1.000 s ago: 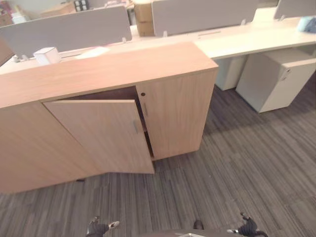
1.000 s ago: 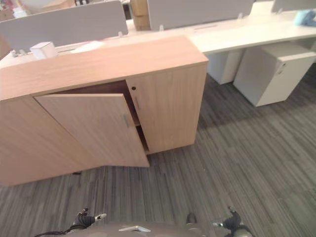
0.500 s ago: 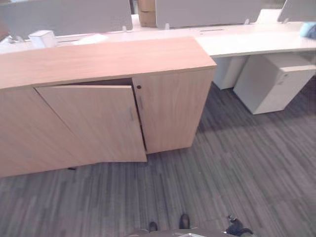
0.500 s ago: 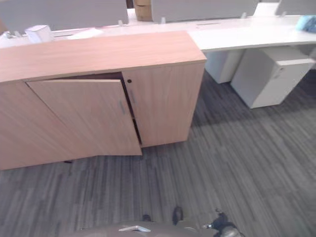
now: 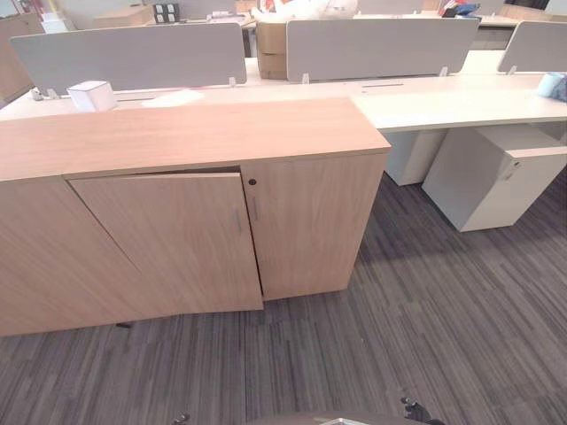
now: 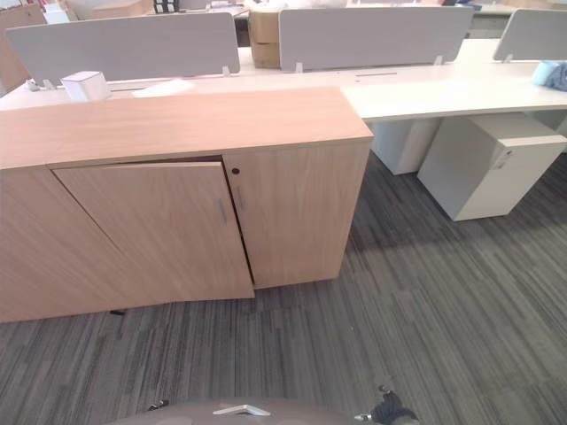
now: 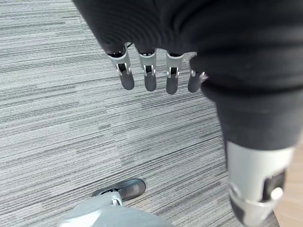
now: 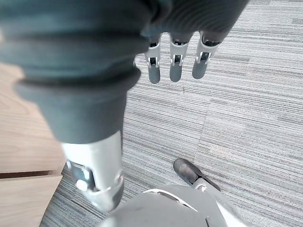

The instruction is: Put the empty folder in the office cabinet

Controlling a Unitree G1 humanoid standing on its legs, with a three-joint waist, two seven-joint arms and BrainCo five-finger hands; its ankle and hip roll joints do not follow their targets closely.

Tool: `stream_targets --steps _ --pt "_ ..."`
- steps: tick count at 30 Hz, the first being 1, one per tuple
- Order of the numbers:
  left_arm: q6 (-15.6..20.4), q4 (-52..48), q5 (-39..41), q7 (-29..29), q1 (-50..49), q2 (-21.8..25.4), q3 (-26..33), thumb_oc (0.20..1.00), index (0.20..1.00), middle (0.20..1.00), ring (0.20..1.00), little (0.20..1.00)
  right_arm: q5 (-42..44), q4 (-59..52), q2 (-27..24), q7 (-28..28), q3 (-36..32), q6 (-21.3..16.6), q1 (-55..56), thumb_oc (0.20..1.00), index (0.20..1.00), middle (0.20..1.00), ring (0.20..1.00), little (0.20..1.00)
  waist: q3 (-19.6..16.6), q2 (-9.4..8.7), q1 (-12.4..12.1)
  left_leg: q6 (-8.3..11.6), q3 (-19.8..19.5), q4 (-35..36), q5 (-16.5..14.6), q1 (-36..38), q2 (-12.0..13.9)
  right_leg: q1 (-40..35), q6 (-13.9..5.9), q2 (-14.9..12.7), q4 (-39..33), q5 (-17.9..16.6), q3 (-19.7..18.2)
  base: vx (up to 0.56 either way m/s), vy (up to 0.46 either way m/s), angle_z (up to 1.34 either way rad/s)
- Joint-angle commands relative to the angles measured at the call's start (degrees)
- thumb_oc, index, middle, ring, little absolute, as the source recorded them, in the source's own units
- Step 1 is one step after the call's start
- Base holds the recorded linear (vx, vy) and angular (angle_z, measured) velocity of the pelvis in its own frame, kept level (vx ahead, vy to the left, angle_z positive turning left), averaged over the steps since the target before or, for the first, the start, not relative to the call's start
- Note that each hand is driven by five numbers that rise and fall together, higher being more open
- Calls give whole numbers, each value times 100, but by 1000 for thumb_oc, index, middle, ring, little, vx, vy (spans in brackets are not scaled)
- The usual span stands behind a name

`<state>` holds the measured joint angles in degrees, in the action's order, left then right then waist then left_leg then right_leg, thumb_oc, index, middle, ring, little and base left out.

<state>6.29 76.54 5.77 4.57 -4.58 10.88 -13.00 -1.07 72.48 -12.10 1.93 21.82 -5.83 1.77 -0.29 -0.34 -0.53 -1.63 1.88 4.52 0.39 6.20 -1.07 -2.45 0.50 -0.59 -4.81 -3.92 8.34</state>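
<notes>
The wooden office cabinet stands before me on the carpet. Its left door hangs slightly ajar, with a dark gap along its top edge, and the right door is closed. My left hand hangs over the carpet with straight fingers and holds nothing. My right hand also hangs open and holds nothing; it peeks in at the bottom edge of the right eye view.
Behind the cabinet runs a long white desk with grey divider panels. A small white box sits on the desk. A white drawer pedestal stands at the right. Grey striped carpet lies between me and the cabinet.
The cabinet's left door has swung from well ajar to nearly closed. The camera has tilted up, and both hands have dropped towards the bottom edge of the eye views.
</notes>
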Motion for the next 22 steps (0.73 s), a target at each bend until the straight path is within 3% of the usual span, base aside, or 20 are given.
stream_targets --steps 1,22 --pt "-47 398 -246 -58 197 186 219 1000 1000 1000 1000 1000 104 189 -145 30 92 -4 -293 1000 1000 1000 1000 1000 124 -105 -73 314 47 -55 -83 -147 33 -180 -415 -117 222 424 -248 57 3 2" --pt "-82 401 3 64 145 73 284 1000 1000 1000 1000 1000 187 287 -176 72 -13 24 -263 1000 1000 1000 1000 1000 84 -53 -57 309 48 -45 -165 -57 52 -235 -419 -107 163 422 -302 9 2 0"
